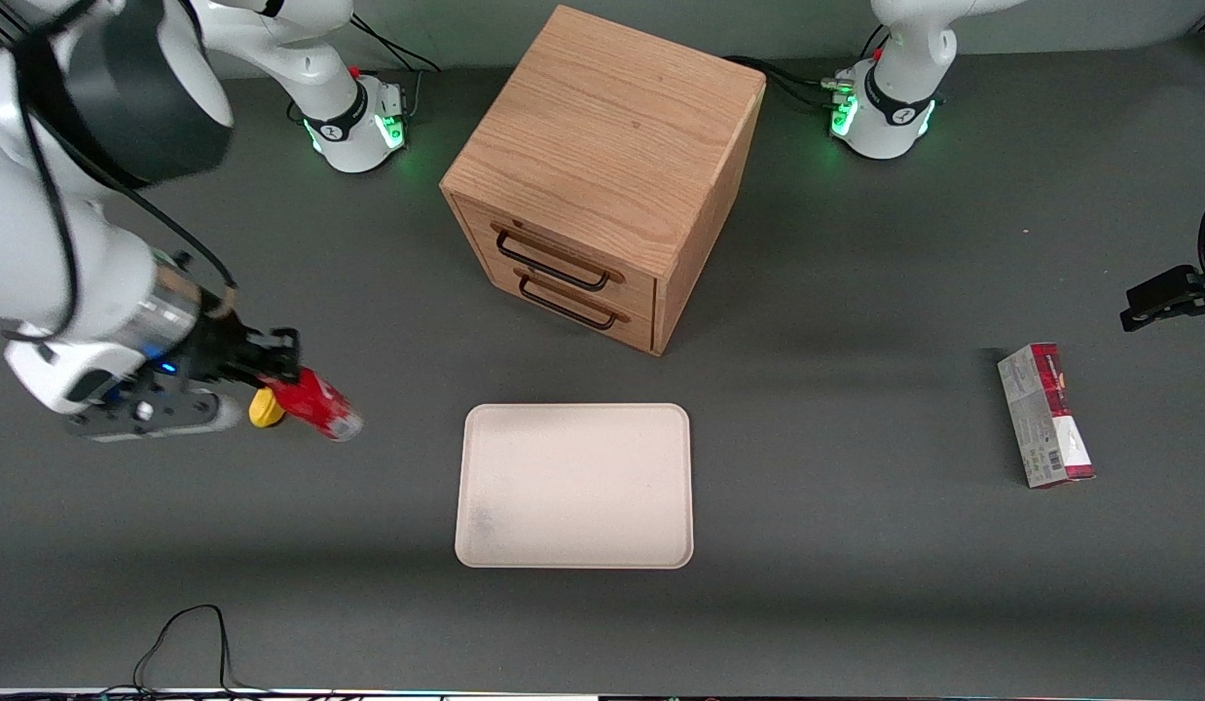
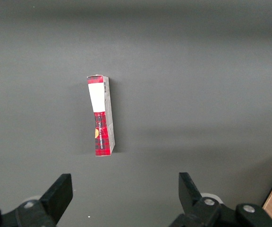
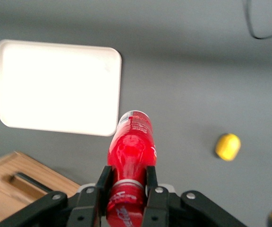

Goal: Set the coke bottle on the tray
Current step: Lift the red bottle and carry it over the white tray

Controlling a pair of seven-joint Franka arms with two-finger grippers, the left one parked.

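My right gripper (image 1: 279, 374) is shut on the coke bottle (image 1: 315, 403), a slim red bottle with white lettering and a silvery base. The bottle hangs upright above the table, base pointing down. In the right wrist view the two black fingers (image 3: 104, 180) clamp the coke bottle (image 3: 130, 150) just below its cap, with the pale cream tray (image 3: 55, 85) ahead and apart from it. The tray is flat, with nothing on it. The bottle is off the tray, toward the working arm's end of the table.
A yellow lump (image 1: 265, 408) lies on the table beside the gripper. A wooden two-drawer cabinet (image 1: 602, 175) stands farther from the front camera than the tray. A red-and-white carton (image 1: 1044, 415) lies toward the parked arm's end. A black cable (image 1: 184, 643) loops near the table's front edge.
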